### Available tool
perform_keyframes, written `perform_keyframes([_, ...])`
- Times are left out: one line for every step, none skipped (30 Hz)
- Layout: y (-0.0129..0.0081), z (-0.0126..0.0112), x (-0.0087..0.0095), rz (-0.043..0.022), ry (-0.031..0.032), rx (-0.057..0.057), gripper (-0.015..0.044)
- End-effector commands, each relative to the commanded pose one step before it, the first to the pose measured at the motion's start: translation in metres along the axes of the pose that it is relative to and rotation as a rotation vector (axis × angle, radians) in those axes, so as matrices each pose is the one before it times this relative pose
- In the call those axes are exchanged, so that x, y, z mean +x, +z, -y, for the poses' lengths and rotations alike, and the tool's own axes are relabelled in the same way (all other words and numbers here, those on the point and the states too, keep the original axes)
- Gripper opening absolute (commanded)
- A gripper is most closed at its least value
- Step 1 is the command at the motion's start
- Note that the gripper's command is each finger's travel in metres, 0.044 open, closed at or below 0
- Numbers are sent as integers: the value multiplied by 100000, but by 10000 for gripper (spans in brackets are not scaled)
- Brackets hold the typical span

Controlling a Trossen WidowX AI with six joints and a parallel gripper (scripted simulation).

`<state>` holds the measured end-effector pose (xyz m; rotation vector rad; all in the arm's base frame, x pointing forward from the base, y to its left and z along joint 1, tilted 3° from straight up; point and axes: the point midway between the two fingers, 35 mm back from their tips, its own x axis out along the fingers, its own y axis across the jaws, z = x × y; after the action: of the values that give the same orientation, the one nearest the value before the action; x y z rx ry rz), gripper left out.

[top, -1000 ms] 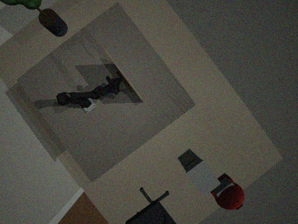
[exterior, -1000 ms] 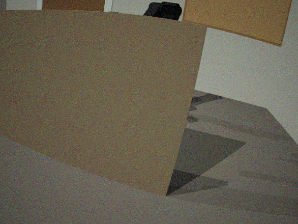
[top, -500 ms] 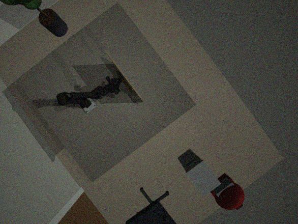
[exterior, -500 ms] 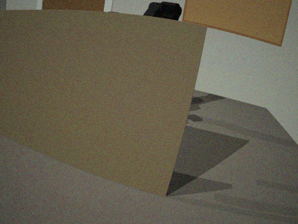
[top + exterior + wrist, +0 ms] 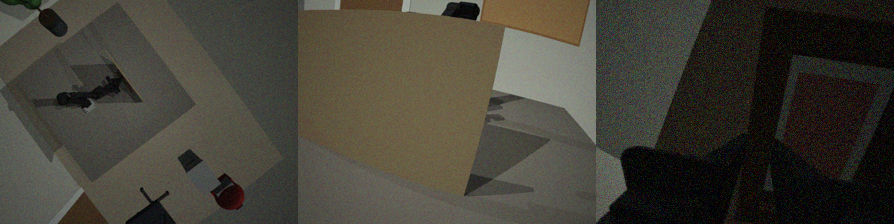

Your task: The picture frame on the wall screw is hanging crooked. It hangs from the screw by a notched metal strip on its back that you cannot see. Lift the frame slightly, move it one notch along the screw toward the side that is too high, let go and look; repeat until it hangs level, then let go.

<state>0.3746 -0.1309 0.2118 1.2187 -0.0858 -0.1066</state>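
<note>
Dim shots. In the wrist view the frame (image 5: 816,75) fills the right half: dark border, pale mat, reddish picture, edges slanted in the view. The gripper (image 5: 763,165) sits low centre, its fingers pinching the frame's near border; the exact contact is hard to make out in the dark.

Top view: the arm (image 5: 89,92) lies centre-left on the grey table (image 5: 142,122), reaching toward the upright panel (image 5: 122,76), seen edge-on as a thin tan line. Exterior view is mostly blocked by the panel's tan back, so the frame and screw are hidden there.

Step, as I judge it: frame gripped, in the lift-and-shift phase. Which side sits high can't be read from these views. Next move likely: small lift, slide one notch toward the high side, set down, release, check level. Risk: lifting too far and unhooking it.
</note>
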Motion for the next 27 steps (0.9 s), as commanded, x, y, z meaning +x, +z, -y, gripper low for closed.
perform_keyframes([108, -283, 37, 417, 1091, -223, 0])
perform_keyframes([0, 0, 0, 0, 0, 0, 0])
perform_keyframes([0, 0, 0, 0, 0, 0, 0])
perform_keyframes([0, 0, 0, 0, 0, 0, 0])
perform_keyframes([1, 6, 0, 0, 0, 0, 0])
perform_keyframes([1, 11, 0, 0, 0, -1, 0])
perform_keyframes([2, 16, 0, 0, 0, -1, 0])
perform_keyframes([3, 21, 0, 0, 0, -1, 0])
perform_keyframes([3, 27, 1, 0, 0, -1, 0])
perform_keyframes([4, 31, 1, 0, 0, -1, 0])
perform_keyframes([4, 33, 1, 0, 0, -2, 0])
perform_keyframes([4, 33, 1, 0, 0, -2, 0])
perform_keyframes([4, 33, 0, 0, 0, -2, 0])
perform_keyframes([4, 33, 0, 0, 0, -2, 0])
perform_keyframes([4, 33, 0, 0, 0, -2, 0])
perform_keyframes([4, 33, 0, 0, 0, -2, 0])
perform_keyframes([4, 33, 0, 0, 0, -2, 0])
perform_keyframes([4, 33, 0, 0, 0, -2, 0])
perform_keyframes([4, 33, 0, 0, 0, -2, 0])
perform_keyframes([4, 33, 0, 0, 0, -2, 0])
perform_keyframes([4, 33, 0, 0, 0, -2, 0])
perform_keyframes([4, 33, 0, 0, 0, -2, 0])
perform_keyframes([4, 33, 0, 0, 0, -2, 0])
perform_keyframes([4, 33, 0, 0, 0, -2, 0])
perform_keyframes([4, 33, 0, 0, 0, -2, 0])
perform_keyframes([4, 33, 0, 0, 0, -2, 0])
perform_keyframes([4, 33, 0, 0, 0, -2, 0])
